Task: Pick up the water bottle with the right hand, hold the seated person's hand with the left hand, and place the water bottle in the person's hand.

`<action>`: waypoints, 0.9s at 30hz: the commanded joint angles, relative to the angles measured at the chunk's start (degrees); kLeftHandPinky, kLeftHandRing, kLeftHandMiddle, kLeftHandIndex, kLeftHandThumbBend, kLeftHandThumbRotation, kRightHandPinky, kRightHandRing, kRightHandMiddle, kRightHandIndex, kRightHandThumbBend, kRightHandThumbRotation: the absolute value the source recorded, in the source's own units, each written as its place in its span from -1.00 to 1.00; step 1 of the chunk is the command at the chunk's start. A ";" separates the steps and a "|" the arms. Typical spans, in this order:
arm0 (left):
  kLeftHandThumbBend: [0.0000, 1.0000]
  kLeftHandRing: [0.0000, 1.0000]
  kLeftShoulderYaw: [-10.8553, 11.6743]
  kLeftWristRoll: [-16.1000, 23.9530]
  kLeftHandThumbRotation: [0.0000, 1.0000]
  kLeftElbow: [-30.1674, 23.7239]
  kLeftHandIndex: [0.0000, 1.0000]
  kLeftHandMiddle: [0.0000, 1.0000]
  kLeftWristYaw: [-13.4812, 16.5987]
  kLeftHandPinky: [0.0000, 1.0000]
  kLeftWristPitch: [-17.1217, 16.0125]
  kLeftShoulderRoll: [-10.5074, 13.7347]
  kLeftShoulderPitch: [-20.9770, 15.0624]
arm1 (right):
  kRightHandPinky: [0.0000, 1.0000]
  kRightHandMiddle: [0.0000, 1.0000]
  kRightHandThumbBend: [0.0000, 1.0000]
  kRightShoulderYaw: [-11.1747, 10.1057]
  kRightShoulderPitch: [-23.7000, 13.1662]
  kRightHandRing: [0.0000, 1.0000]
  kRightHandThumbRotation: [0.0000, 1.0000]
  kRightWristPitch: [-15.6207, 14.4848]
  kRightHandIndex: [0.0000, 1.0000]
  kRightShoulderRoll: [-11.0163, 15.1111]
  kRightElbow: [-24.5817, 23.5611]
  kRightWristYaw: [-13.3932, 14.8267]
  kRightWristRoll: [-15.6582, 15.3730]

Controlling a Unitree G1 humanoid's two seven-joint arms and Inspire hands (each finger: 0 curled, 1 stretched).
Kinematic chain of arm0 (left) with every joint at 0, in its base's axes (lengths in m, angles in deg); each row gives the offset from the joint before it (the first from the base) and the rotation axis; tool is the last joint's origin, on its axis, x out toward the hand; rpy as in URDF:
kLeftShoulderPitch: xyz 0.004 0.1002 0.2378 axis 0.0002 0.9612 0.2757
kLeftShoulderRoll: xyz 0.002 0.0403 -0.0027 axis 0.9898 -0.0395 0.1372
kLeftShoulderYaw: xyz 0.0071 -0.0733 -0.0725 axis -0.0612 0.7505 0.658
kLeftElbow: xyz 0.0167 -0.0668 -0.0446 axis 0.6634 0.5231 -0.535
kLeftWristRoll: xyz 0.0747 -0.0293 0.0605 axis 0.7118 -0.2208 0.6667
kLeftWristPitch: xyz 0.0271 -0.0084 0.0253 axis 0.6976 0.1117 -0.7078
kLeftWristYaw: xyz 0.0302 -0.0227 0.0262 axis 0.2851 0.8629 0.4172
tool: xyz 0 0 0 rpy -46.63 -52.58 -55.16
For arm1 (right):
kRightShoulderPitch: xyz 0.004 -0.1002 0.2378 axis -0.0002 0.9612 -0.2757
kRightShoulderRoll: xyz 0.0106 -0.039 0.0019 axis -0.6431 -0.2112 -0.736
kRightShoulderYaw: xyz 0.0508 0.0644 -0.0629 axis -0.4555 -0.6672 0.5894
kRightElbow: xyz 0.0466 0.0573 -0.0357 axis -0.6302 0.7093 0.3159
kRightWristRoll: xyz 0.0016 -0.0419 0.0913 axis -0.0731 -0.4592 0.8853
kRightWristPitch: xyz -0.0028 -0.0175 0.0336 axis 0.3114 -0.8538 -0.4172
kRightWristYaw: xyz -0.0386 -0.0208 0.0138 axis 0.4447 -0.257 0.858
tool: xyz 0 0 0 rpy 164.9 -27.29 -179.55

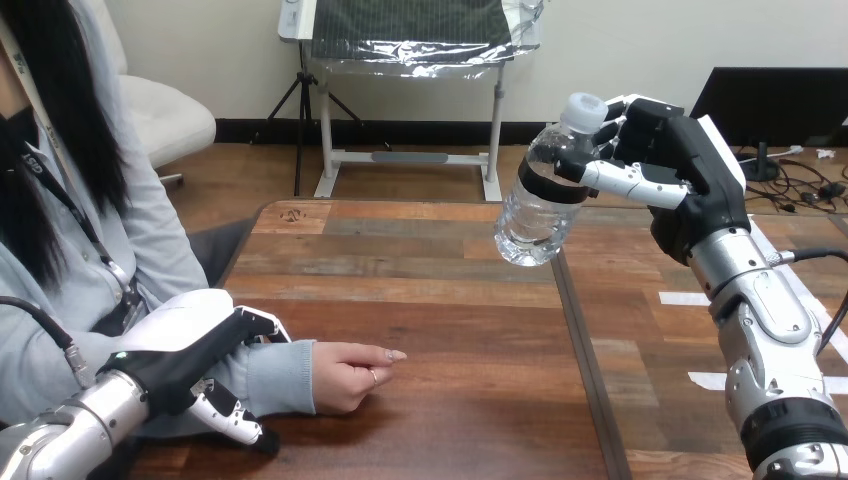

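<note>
One clear water bottle (538, 205) — contents unclear — hangs tilted over the wooden table (450, 300), clamped in the right hand's (690, 160) curled fingers. The left hand (185, 345) curls round the person's sleeved wrist (275, 378) — the person's hand (350, 375) rests just past its fingertips.

no readable text, black band (546, 188) on clear plastic water bottle (528, 228) too small to read, dark mark (292, 213) at far-left corner of brown wooden table (430, 300) illegible

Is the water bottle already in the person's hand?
No, the water bottle is up in the robot's right hand, above the table, well apart from the person's hand resting on it.
</note>
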 commanded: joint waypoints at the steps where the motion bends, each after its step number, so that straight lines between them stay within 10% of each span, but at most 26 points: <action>1: 0.89 -0.27 0.12 -1.03 -1.00 -1.10 -0.14 -0.14 1.57 -0.37 -1.41 -0.15 -1.88 | -0.57 -0.24 0.28 -0.56 -2.48 -0.41 -1.00 0.64 -0.18 -0.15 -4.29 0.74 0.79; 27: 0.78 -0.38 1.13 -1.46 -1.00 -5.00 -0.24 -0.25 3.38 -0.48 -2.86 0.57 -1.69 | -0.52 -0.19 0.23 0.43 -1.89 -0.35 -1.00 1.09 -0.15 -0.64 -3.90 0.56 0.01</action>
